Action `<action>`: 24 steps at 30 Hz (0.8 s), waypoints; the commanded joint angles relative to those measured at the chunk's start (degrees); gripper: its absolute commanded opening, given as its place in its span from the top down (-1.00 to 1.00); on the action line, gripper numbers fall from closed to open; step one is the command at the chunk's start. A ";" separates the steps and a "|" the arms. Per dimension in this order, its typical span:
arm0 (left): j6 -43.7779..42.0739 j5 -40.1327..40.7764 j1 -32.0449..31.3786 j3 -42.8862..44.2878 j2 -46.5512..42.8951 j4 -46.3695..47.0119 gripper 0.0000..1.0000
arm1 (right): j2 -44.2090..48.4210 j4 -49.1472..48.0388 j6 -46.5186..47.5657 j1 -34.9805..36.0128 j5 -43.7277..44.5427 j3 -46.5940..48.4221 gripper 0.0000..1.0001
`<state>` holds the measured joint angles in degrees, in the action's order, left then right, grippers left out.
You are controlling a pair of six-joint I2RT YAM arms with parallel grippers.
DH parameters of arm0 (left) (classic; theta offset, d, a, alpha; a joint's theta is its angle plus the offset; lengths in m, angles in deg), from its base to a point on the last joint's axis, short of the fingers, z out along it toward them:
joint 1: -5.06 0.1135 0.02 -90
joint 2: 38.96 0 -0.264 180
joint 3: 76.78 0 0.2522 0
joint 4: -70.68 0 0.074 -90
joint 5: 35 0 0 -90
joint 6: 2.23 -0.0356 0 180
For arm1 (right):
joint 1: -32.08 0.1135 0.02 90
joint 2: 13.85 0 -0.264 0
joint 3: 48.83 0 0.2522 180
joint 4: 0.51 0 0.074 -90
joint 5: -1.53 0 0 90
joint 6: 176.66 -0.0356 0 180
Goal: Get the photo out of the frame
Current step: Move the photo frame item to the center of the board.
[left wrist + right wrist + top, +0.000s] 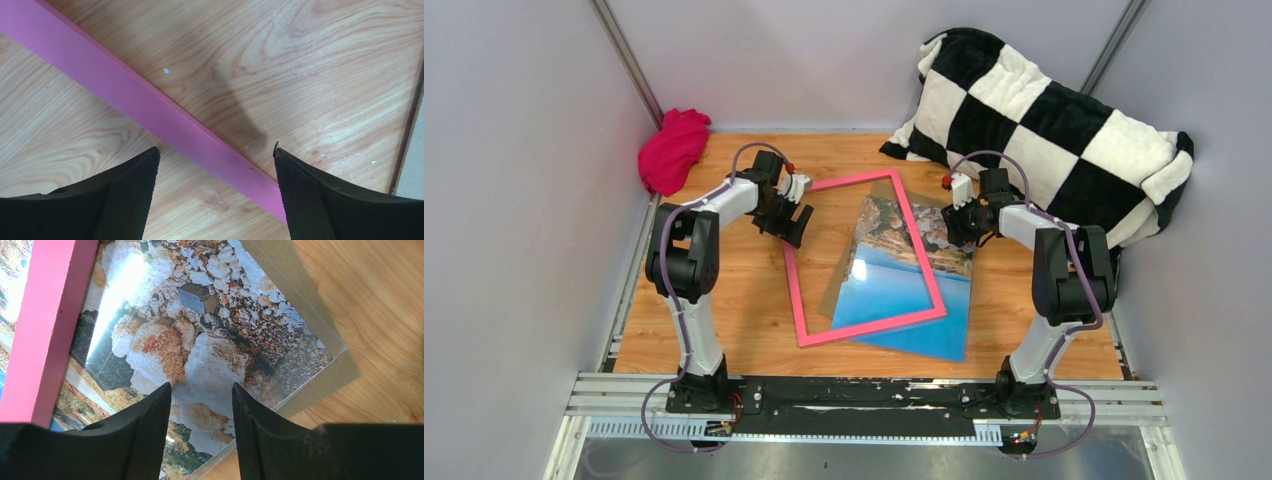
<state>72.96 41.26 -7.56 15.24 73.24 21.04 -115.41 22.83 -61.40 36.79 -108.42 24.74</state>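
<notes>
The pink frame (874,327) lies flat and skewed on the wooden table. The photo (904,290) of sea and pale rocks lies under it and sticks out past its right and near sides. My left gripper (792,222) is open just above the frame's left bar (150,107), which runs diagonally between the jaws (215,152). My right gripper (939,228) is open and empty over the photo's rocky far right corner (210,315), right of the frame's bar (45,330). A clear glossy sheet covers the photo there. The brown board (320,380) shows beyond its edge.
A black-and-white checked pillow (1044,120) fills the back right corner. A magenta cloth (672,150) lies at the back left by the wall. Grey walls close in the table on three sides.
</notes>
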 commanded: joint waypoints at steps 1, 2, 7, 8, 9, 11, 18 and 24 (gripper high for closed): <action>-0.57 2.26 0.49 0.60 1.80 -1.54 -0.70 | -4.54 7.12 -0.01 1.09 3.14 -2.64 0.00; -0.57 2.46 0.57 0.72 1.94 -1.70 -0.68 | -4.45 7.11 0.21 1.09 2.83 -2.75 0.00; -0.83 2.41 1.39 0.92 2.14 -2.50 -0.57 | -3.97 6.59 0.71 1.09 1.75 -3.56 -0.01; -0.85 2.33 1.70 0.89 2.14 -2.70 -0.54 | -3.92 6.59 0.82 1.00 1.49 -3.61 -0.01; -0.84 2.30 2.07 0.92 2.10 -2.89 -0.52 | -3.88 6.58 0.89 0.96 1.27 -3.58 -0.01; -0.76 2.15 2.69 1.03 2.26 -3.18 -0.47 | -3.95 6.59 1.01 0.78 0.76 -3.60 -0.01; -0.70 3.35 3.54 1.62 2.75 -3.89 -0.27 | -4.11 6.65 1.20 0.28 -0.16 -3.47 -0.01; -1.00 4.81 3.92 2.08 2.75 -4.12 -0.04 | -4.42 6.93 1.10 0.09 -0.53 -3.06 -0.02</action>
<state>72.96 43.84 -4.43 16.40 74.20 19.17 -115.52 22.46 -61.31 36.83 -109.09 24.74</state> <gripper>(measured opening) 0.566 0.505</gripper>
